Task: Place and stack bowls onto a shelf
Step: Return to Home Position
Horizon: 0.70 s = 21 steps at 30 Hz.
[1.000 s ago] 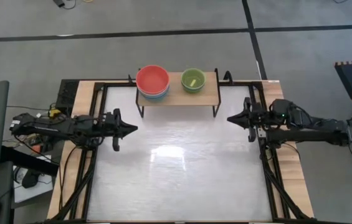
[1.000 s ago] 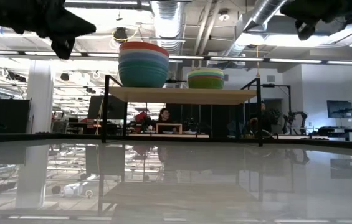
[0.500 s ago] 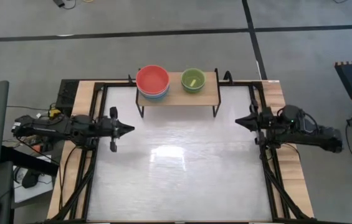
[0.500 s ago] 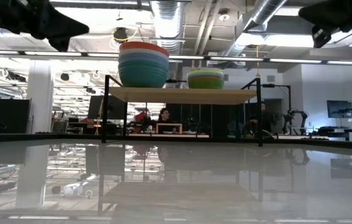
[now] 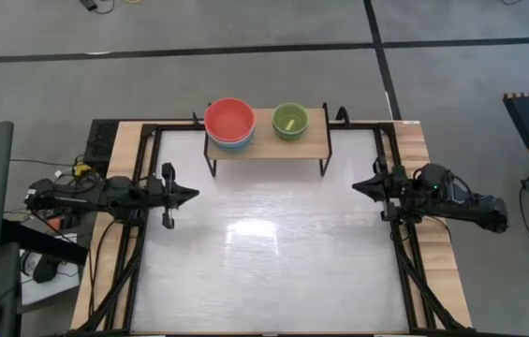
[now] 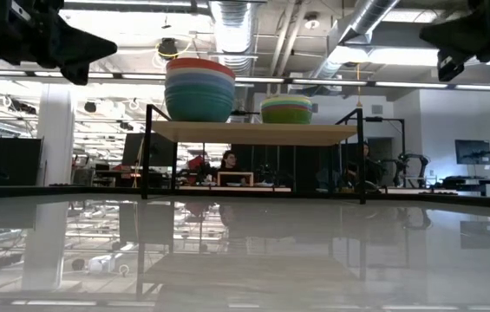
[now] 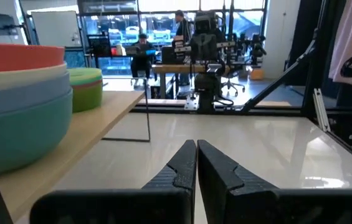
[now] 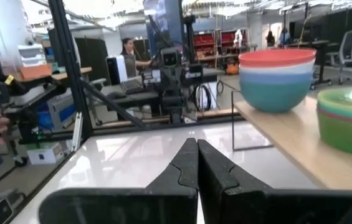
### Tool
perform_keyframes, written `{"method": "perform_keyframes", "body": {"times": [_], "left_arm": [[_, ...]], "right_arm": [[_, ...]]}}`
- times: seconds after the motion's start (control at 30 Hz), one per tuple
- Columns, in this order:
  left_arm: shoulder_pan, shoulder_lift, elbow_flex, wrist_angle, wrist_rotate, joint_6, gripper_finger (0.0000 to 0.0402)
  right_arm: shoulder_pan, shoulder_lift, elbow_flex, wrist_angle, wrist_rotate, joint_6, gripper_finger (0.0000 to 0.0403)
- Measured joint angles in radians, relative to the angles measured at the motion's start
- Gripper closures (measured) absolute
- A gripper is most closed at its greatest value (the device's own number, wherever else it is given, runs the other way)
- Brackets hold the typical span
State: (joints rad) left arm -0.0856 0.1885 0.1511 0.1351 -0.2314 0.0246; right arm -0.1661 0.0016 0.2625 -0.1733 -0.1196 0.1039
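The shelf (image 5: pixel 311 147) stands at the table's far side on thin black legs. On its left part sits a stack of bowls with a red one (image 5: pixel 229 119) on top, over white, blue and teal (image 6: pixel 199 102). To its right a second stack (image 6: pixel 286 109) has a lime green bowl (image 5: pixel 289 120) on top. My left gripper (image 5: pixel 194 194) is shut and points level from the table's left edge. My right gripper (image 5: pixel 357 185) is shut and level at the right edge. Neither holds anything.
A black frame (image 5: pixel 149 168) borders the glossy white table top (image 5: pixel 273 253). The shelf's right end is bare wood. Beyond the table lies a workshop with desks, monitors and people sitting far off (image 7: pixel 142 46).
Both arms have drawn back toward their own table edges and sunk lower, the left gripper rolling about its own axis. Both grippers have stayed shut. The bowls have not moved.
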Motion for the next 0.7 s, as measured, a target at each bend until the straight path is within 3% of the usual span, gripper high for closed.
{"method": "perform_keyframes", "body": {"times": [0.3,0.5,0.7], "left_arm": [[0.000,-0.008,-0.019,0.002,0.000,0.016,0.0401],[0.000,-0.008,-0.023,-0.041,0.001,0.020,0.0401],[0.000,-0.008,-0.134,0.103,0.017,-0.025,0.0401]], "right_arm": [[0.012,0.001,-0.049,0.023,-0.041,0.070,0.0383],[0.058,0.001,-0.119,0.151,-0.040,0.091,0.0383],[0.068,0.000,-0.158,0.161,-0.039,0.111,0.0383]]}}
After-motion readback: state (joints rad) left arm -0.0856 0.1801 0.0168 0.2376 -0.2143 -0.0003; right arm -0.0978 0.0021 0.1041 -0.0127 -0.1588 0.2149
